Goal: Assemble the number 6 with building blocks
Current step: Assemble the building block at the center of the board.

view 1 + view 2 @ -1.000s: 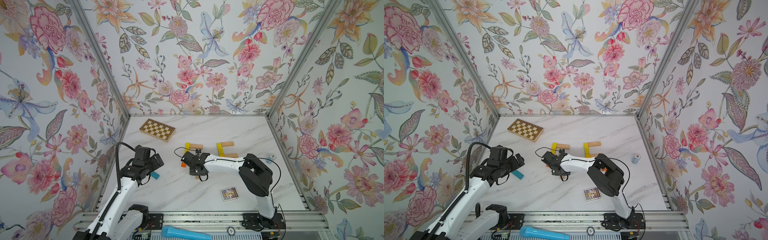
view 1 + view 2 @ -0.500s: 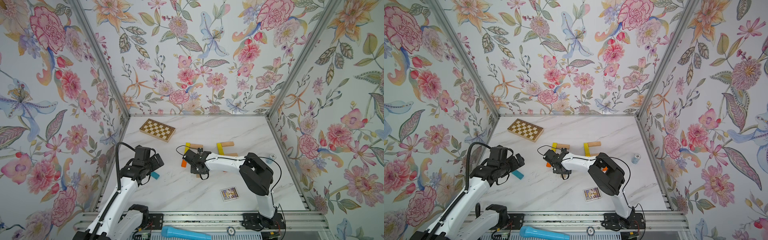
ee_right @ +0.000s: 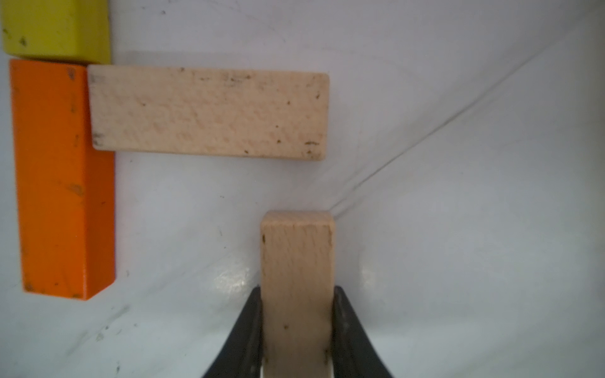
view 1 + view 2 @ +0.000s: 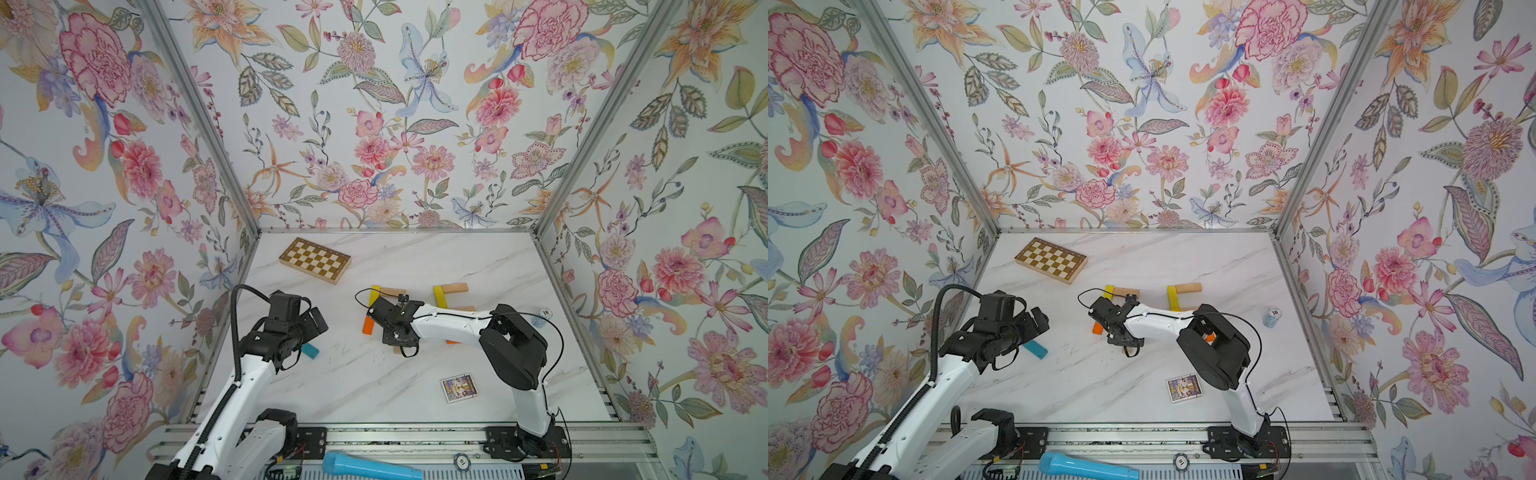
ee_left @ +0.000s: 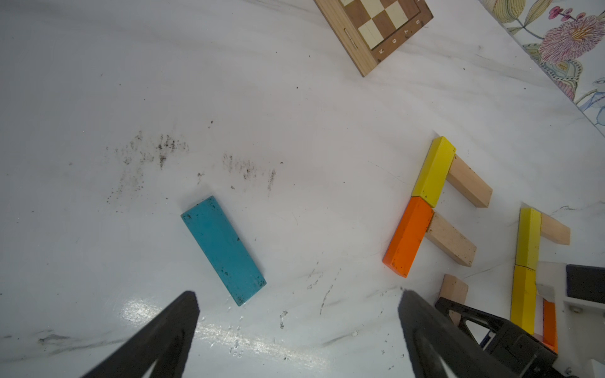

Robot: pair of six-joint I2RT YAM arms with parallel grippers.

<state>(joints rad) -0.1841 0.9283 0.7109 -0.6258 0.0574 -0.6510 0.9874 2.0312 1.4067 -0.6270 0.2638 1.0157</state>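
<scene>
The building blocks lie mid-table. A yellow plank [image 4: 375, 293] and an orange plank [image 4: 368, 325] form a column, and two beige planks [image 5: 468, 185] [image 5: 451, 239] branch off it to one side. My right gripper [image 3: 297, 291] is shut on a third beige plank [image 3: 297, 261], held on edge low over the table, just short of the far end of the lower beige plank [image 3: 209, 113]. A teal plank [image 5: 223, 250] lies flat, just ahead of my left gripper [image 5: 298, 294], which hangs wide open. A second cluster of yellow [image 4: 439, 296], beige [image 4: 455, 287] and orange planks sits to the right, partly under my right arm.
A chequered board [image 4: 315, 260] lies at the back left. A picture card [image 4: 459, 387] lies near the front, beside my right arm's base. A stack of chips [image 4: 1272, 316] stands by the right wall. A blue cylinder [image 4: 370, 467] rests on the front rail.
My right gripper has shifted a little to the right with the beige plank, uncovering the orange plank. The left arm has not moved.
</scene>
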